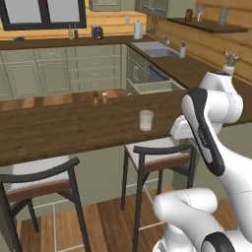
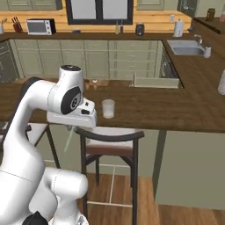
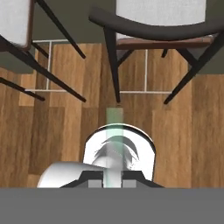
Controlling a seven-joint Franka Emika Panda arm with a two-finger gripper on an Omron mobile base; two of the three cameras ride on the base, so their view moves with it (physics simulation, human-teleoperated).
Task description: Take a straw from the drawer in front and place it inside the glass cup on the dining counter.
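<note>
The pincer [image 3: 113, 181] points down toward the wood floor [image 3: 61, 131], and between its closed tips a pale greenish straw [image 3: 114, 131] runs away from the camera toward the floor. In the right base view the same straw [image 2: 68, 139] hangs as a thin pale stick below the white hand, slightly tilted, in front of the table's near edge and beside a dark-framed chair [image 2: 110, 140]. The pincer has hold of it at its upper end. The glass cup [image 1: 145, 120] stands upright on the dark wood dining table [image 1: 59, 130], near its front edge; from the right base view the glass cup [image 2: 108, 108] sits just right of the robot's wrist, on the dining table [image 2: 176, 114], apart from the straw. Beyond the table, the sage-green drawer [image 1: 153, 87] stands pulled out from the cabinet run below the sink worktop [image 1: 197, 69]; it is seen too in the right base view [image 2: 156, 81]. Two small shakers [image 1: 99, 97] stand on the far edge of the table. Two chairs with pale seats stand under the table's near side, and the hand view looks down past their dark legs [image 3: 113, 65].
</note>
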